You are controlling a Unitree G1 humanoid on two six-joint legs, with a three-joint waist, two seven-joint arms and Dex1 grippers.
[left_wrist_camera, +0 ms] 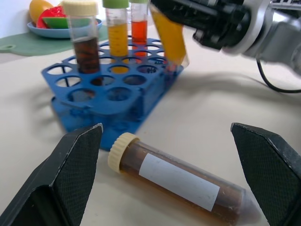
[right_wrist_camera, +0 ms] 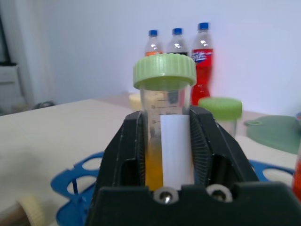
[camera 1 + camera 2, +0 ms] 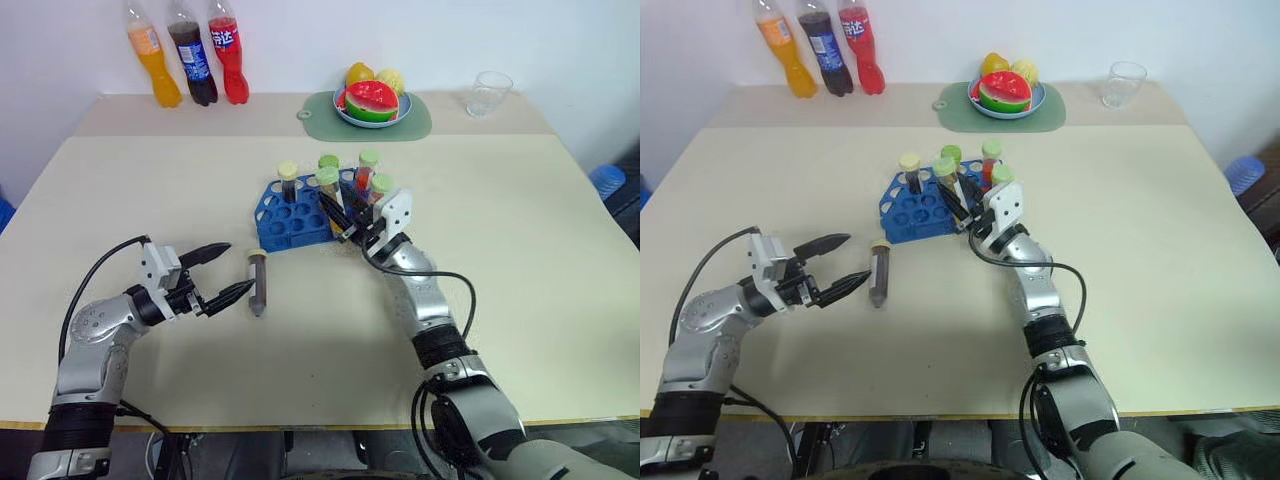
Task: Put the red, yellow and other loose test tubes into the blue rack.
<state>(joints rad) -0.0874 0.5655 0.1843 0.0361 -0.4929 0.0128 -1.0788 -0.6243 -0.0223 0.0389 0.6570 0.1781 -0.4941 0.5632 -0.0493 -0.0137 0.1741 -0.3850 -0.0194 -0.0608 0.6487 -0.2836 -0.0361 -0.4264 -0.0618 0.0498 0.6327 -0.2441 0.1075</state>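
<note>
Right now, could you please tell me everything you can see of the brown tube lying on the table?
The brown tube is a clear plastic capped tube holding dark brown liquid, with a cream screw cap, a white label along its side and a tapered tip. It lies flat on the table, cap pointing toward the blue rack and a little short of it. It rests just beyond and below the open fingers of the left tool, which do not touch it. Only the table touches it.

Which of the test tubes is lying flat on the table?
The brown tube with the cream cap, beside the blue rack; the others stand upright.
</note>
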